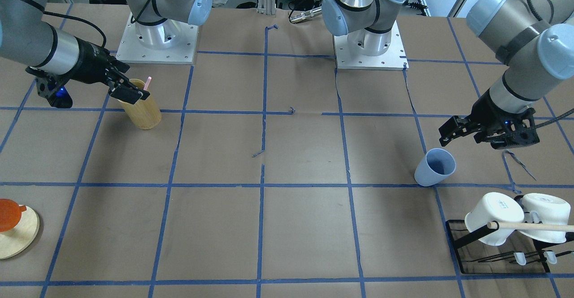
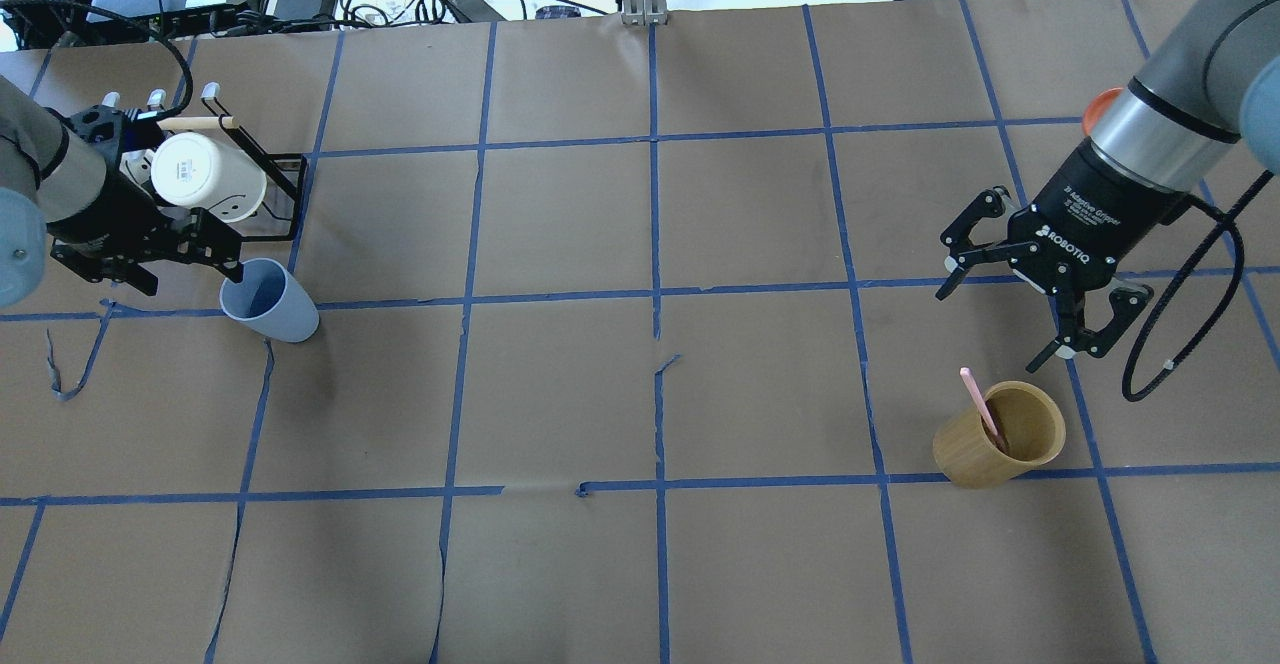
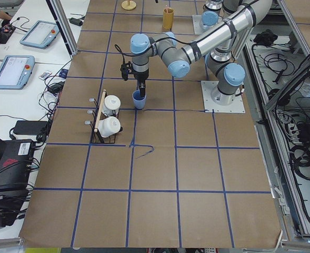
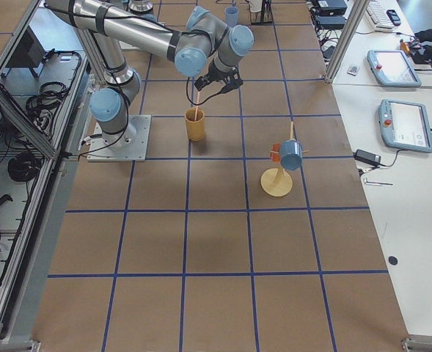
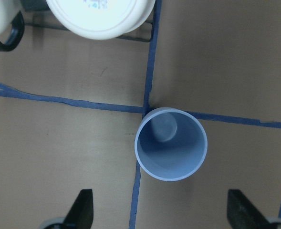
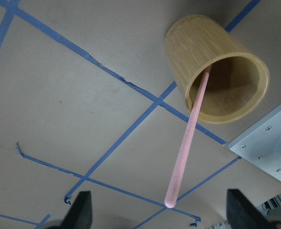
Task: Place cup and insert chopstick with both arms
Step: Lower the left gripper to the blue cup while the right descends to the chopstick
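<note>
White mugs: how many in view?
2. Both hang on the black rack by the blue cup: inner mug nearer the table's middle, outer mug farther from it. None looks hidden.

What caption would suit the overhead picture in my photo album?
Both grippers open: left gripper near an upright blue cup, right gripper near a bamboo cup holding a pink chopstick.

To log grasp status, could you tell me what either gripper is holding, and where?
Nothing is held; the left gripper and right gripper are both open and empty.

White mugs [image 1: 493,217] on rack [image 1: 475,234]; orange cup [image 1: 6,212] on stand [image 1: 20,240]
</note>
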You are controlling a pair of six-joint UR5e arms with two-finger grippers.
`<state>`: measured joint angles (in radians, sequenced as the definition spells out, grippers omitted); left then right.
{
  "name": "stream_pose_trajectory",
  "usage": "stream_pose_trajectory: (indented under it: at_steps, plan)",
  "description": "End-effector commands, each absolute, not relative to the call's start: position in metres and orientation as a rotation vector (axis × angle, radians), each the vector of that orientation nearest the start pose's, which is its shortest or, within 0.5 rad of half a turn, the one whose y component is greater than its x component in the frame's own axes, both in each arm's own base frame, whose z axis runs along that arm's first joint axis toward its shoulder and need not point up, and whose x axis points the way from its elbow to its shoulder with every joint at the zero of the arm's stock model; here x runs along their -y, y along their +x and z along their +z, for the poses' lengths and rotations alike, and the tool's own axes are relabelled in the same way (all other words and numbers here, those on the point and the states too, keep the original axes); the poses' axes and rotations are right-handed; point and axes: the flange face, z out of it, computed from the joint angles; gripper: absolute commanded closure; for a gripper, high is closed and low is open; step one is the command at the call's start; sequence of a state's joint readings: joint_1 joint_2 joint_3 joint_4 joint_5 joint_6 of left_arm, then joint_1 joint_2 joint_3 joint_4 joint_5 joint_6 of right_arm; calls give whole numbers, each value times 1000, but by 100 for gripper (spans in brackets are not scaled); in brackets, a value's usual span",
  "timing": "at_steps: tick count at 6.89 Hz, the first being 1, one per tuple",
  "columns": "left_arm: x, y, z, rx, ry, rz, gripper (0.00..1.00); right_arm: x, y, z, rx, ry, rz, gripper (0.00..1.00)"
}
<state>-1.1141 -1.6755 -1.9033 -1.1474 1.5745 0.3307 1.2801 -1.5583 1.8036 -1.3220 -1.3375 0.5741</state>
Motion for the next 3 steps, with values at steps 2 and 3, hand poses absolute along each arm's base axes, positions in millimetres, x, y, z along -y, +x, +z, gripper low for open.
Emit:
stream_pose_trajectory:
  at_steps: [2, 3]
  plan:
    - [518, 113, 283, -3098, -195, 33, 0, 449, 28, 334, -2555, 1303, 867, 28]
    - [521, 114, 274, -3100, -209, 45, 0, 450, 29, 331, -2551, 1314, 878, 34]
